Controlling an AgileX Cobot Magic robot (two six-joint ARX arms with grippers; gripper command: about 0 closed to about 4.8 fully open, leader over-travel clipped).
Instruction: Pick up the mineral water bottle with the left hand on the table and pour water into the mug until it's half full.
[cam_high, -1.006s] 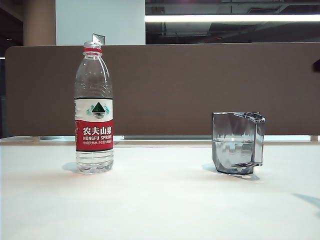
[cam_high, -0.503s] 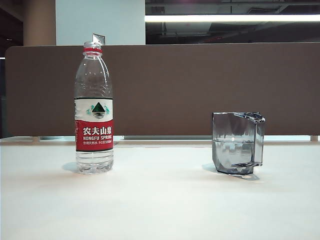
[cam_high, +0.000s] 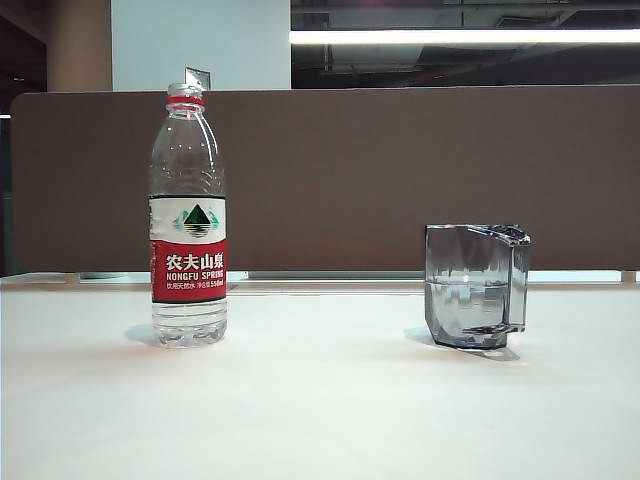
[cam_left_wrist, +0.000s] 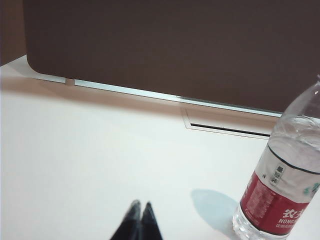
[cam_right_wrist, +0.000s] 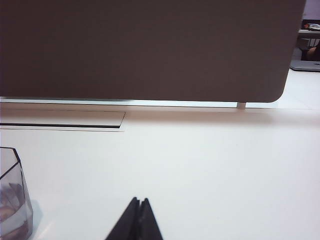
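Brown partition board (cam_high: 400, 170) ran along the far edge of the white tabletop (cam_high: 320, 410). We had the mineral water bottle (cam_high: 188, 215) upright on the left, cap off, partly filled. The mug (cam_high: 474, 286) stood well apart on the right, handle toward the right, water line at roughly half height.

Neither arm showed in the exterior view. The left gripper (cam_left_wrist: 140, 216) sat low over bare tabletop with its jaws together and empty; in the left wrist view the bottle (cam_left_wrist: 282, 185) stood off to one side, not touched. The right gripper (cam_right_wrist: 138, 212) also had its jaws together and held nothing, with a corner of the mug (cam_right_wrist: 14, 197) at the frame edge.

Our read: the pour looked done, bottle set down, both arms parked. If more fill were needed, the left jaws would have to open, swing to the bottle body and clamp on the label band before tilting.
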